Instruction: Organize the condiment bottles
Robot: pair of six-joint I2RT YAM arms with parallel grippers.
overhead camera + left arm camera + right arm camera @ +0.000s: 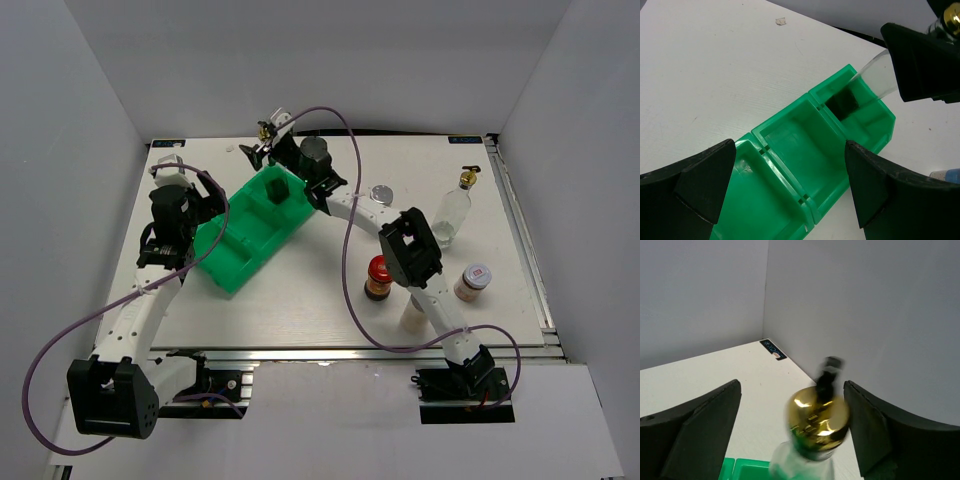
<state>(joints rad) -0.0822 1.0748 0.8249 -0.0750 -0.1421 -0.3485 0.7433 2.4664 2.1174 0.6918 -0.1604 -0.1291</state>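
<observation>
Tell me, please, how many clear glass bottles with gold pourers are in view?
2. One bottle stands on the table, right side; the other bottle is in the green tray, end compartment, within the right end effector. None seems hidden.

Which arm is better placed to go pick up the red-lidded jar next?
Right, most likely. The red-lidded jar stands on the right half of the table, close beside the right arm. The left gripper hangs open over the green tray, far to the left.
</observation>
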